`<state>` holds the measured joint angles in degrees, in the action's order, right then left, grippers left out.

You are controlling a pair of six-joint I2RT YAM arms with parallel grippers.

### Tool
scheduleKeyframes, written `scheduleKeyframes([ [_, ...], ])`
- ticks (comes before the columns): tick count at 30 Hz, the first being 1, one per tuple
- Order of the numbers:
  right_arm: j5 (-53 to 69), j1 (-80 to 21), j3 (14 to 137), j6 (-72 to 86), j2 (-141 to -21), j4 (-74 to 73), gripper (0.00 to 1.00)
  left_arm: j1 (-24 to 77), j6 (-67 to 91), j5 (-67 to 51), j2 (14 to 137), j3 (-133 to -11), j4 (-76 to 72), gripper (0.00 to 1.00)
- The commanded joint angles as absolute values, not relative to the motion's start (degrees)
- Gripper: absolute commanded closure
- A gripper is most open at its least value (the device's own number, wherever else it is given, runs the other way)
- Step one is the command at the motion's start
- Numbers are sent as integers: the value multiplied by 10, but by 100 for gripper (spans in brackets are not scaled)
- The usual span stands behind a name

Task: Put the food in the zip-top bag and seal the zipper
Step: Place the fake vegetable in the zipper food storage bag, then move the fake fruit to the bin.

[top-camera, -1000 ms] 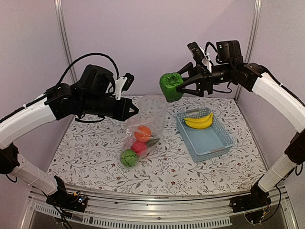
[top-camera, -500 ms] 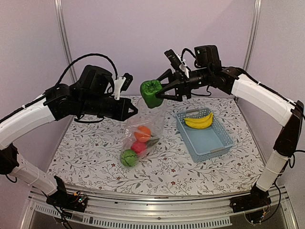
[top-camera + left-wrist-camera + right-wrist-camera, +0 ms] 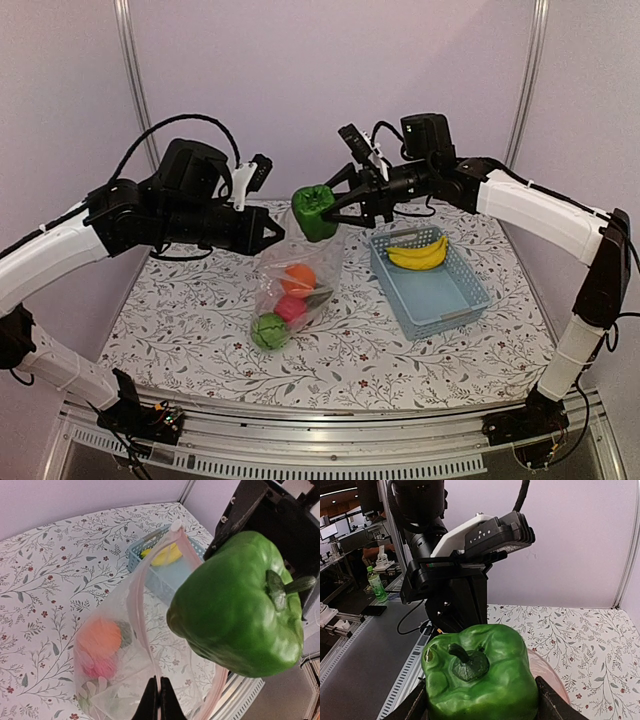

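Observation:
My right gripper (image 3: 330,208) is shut on the green pepper (image 3: 313,211) and holds it in the air just above the open mouth of the clear zip-top bag (image 3: 296,278). The pepper fills the right wrist view (image 3: 480,680) and looms in the left wrist view (image 3: 240,615). My left gripper (image 3: 276,233) is shut on the bag's pinkish zipper strip (image 3: 137,615) and holds the mouth up. Inside the bag lie the orange (image 3: 299,280), the pink-red fruit (image 3: 291,307), the green ball (image 3: 268,330) and part of the mango (image 3: 321,296). The yellow bananas (image 3: 418,252) lie in the basket.
The light-blue plastic basket (image 3: 440,300) stands right of the bag on the floral tablecloth (image 3: 180,310). Purple walls close the back and sides. The metal rail (image 3: 320,450) runs along the table's near edge.
My right arm has carried the pepper leftward and down, from just right of the bag to just over the bag's mouth. My left gripper has kept hold of the bag's edge.

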<state>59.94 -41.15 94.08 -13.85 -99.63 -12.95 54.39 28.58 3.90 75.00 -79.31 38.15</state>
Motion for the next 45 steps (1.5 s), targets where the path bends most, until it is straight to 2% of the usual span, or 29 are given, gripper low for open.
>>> scheduleKeyframes([
  [1,586,-422,925,-132,-991,-113,58,552,288,44,736,-781,370,100],
  [3,584,-423,919,-136,-990,-114,52,552,289,42,734,-779,370,100],
  [5,580,-422,915,-139,-985,-117,41,551,290,45,732,-776,370,100],
  [8,576,-423,910,-146,-975,-120,30,551,291,46,729,-774,370,100],
  [14,564,-422,907,-164,-950,-137,18,551,291,54,723,-766,369,100],
  [22,555,-423,902,-200,-905,-174,18,551,287,55,725,-765,368,100],
  [29,456,-412,862,-263,-850,-214,16,552,228,103,735,-802,390,100],
  [30,449,-401,858,-259,-845,-213,16,553,233,117,742,-822,404,100],
  [33,449,-350,854,-222,-834,-213,16,570,252,58,751,-874,402,100],
  [37,452,-272,838,-183,-824,-212,16,557,237,169,728,-807,389,100],
  [41,393,-222,797,-192,-815,-213,19,558,245,80,732,-790,379,100],
  [45,340,-197,743,-214,-810,-211,22,561,249,82,733,-765,370,100],
])
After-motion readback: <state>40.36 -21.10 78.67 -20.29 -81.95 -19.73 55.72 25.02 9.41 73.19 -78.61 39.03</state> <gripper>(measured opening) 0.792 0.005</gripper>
